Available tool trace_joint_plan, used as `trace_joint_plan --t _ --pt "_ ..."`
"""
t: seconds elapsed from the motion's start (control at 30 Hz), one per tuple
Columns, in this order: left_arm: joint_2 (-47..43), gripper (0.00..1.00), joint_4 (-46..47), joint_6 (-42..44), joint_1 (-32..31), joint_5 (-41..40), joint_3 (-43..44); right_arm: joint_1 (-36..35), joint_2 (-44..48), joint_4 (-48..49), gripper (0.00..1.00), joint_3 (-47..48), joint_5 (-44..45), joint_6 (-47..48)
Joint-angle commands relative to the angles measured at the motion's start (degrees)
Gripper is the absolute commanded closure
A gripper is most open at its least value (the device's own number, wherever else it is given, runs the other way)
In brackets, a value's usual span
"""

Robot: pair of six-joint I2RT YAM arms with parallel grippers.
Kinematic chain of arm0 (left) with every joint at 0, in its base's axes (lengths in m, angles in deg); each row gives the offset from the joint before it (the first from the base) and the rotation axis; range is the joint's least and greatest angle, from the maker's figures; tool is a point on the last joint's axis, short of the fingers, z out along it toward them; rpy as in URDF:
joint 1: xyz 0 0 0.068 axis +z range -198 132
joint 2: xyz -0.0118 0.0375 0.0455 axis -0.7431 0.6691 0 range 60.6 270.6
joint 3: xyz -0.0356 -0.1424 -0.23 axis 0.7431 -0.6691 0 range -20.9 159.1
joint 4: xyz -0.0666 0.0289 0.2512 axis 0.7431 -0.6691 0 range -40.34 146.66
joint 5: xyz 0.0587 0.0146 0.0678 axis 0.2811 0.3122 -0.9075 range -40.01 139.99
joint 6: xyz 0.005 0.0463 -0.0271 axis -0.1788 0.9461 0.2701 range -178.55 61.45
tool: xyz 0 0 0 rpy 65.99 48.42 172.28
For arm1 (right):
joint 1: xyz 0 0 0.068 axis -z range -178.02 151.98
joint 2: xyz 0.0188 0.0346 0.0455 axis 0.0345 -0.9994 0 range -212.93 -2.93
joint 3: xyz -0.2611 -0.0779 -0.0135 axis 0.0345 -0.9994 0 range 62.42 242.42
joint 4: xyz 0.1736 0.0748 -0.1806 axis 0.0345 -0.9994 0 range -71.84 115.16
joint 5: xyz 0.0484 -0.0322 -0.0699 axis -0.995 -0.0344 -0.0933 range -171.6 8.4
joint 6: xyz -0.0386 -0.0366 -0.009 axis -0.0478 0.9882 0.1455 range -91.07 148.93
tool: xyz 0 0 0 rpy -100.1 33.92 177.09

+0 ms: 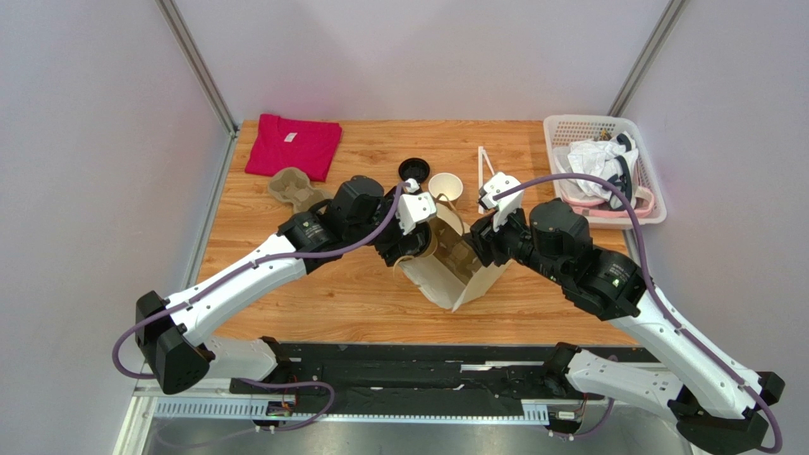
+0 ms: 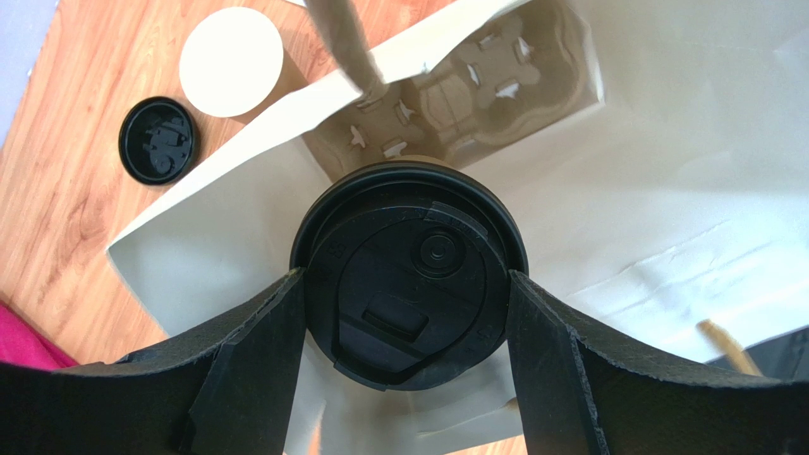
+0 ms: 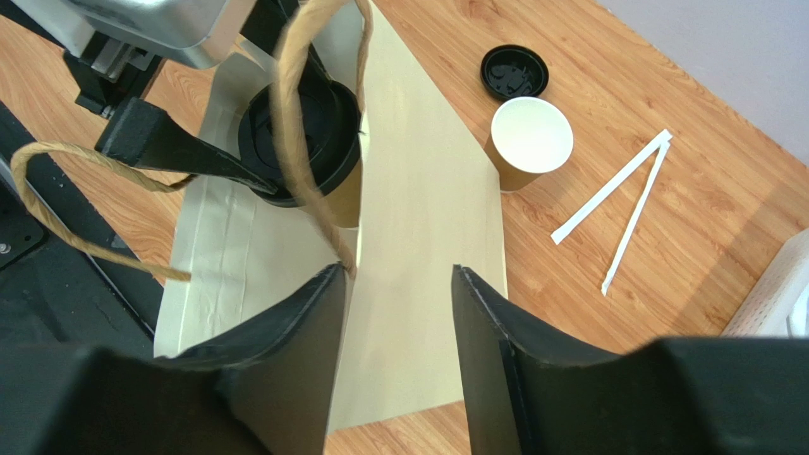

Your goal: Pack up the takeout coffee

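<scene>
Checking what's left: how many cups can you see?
2. Lidded cup in the left hand over the bag; open cup on the table beside a loose lid.

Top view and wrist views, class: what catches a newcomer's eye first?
The left gripper clamps the takeout coffee by its black lid at the mouth of the open paper bag at centre, a cup carrier lying inside. The right gripper stands open at the bag's side wall; a red cloth lies in the far left corner.
</scene>
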Motion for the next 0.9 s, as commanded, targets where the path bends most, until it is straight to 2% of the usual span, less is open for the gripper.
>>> trace_joint_plan --t 0.0,0.07,0.27,0.37,0.47,0.67,0.7,0.77,0.87 --pt "-1.74 0.89 1.24 3.33 -0.51 0.68 -0.42 0.45 -1.11 -0.53 0.39 3.46 -0.61 1.17" --pt "-1.47 0.89 1.24 3.25 -0.51 0.77 -0.16 0.45 -3.3 -1.5 0.36 4.78 -1.05 1.8" --pt "-0.33 0.89 0.89 2.81 -0.51 0.25 0.9 0.45 -7.17 -2.64 0.35 7.94 -6.3 4.96" --pt "-0.24 0.9 0.72 2.63 -0.51 -0.55 1.07 0.45 -7.35 -2.64 0.24 8.39 -10.09 6.89" --pt "-0.24 0.9 1.07 2.02 -0.51 -1.86 0.99 0.45 -8.4 -2.47 0.22 7.95 -9.14 7.42" --pt "-0.33 0.9 1.51 0.52 -0.51 -1.86 0.63 0.36 -13.32 -0.27 0.4 6.89 -4.57 7.78" --pt "-0.24 0.91 1.42 0.0 -0.42 -2.21 0.81 0.45 -13.76 -0.18 0.46 6.89 -4.22 7.78" --pt "-0.33 0.91 1.42 -0.35 -0.25 -2.57 0.9 0.54 -14.82 -0.18 0.52 6.81 -3.51 7.51" --pt "-0.42 0.91 1.6 -2.29 0.46 -2.92 0.63 0.71 -14.74 0.17 0.75 6.19 -3.6 6.28"
